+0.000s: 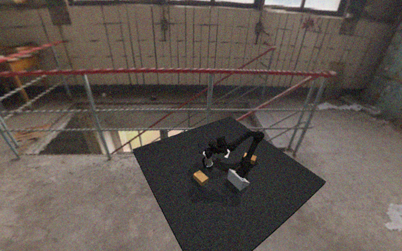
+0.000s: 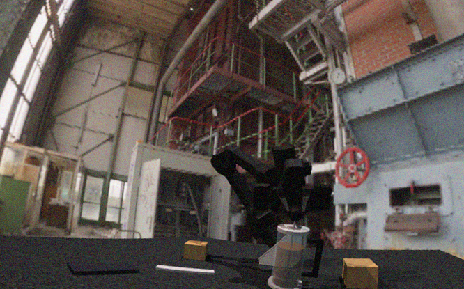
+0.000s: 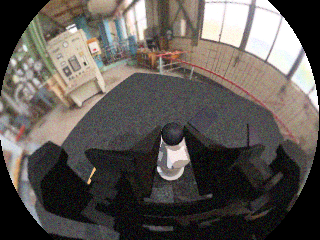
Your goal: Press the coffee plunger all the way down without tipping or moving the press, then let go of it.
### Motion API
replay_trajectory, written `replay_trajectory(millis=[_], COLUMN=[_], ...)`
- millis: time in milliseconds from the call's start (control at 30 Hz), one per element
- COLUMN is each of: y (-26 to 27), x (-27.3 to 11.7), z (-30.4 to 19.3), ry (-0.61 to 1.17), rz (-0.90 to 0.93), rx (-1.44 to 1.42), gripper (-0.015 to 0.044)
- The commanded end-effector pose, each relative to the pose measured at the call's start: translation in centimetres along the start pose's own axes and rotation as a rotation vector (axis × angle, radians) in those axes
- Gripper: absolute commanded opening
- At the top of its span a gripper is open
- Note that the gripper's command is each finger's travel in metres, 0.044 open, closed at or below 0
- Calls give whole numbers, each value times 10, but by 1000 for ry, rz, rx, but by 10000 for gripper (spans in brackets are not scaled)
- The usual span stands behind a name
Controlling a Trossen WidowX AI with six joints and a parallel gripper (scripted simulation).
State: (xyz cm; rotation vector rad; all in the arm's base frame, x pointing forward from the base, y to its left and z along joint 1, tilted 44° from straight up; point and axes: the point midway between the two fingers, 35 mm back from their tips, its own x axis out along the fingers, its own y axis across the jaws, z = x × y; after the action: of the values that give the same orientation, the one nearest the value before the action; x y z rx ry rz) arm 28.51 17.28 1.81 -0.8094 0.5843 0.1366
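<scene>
The coffee press (image 1: 208,163) (image 2: 287,269) is a clear cylinder with a white lid and base and a black handle frame (image 2: 318,258). It stands on the dark table top and leans very slightly right in the exterior view. My gripper (image 2: 295,217) is just above the lid, shut on the plunger's round black knob (image 3: 173,134), which shows between the fingers in the wrist view. Only a very short piece of rod shows between fingers and lid. In the exterior view the fingers hide the knob. An orange-brown layer (image 2: 291,245) shows in the upper part of the cylinder.
An orange block (image 1: 200,177) (image 2: 360,273) is beside the press; another orange block (image 1: 252,158) (image 2: 195,249) is farther off. A pale grey wedge-like block (image 1: 238,180) (image 2: 267,258) stands near the arm's base. A white strip (image 2: 185,269) and a dark flat slab (image 2: 102,268) lie on the table.
</scene>
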Motion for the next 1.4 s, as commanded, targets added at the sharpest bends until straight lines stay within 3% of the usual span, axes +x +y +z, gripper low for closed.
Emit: replay_trajectory(millis=[0, 267, 700, 900, 1133, 1367], y=[0, 0, 0, 1, -9, -9], x=[0, 0, 0, -12, -69, -70], z=[0, 0, 0, 12, 50, 50], ry=[0, 0, 0, 7, 18, 18], rz=[0, 0, 0, 3, 0, 0], rx=[0, 0, 0, 1, -4, -5], gripper=[117, 117, 440, 440, 440, 440])
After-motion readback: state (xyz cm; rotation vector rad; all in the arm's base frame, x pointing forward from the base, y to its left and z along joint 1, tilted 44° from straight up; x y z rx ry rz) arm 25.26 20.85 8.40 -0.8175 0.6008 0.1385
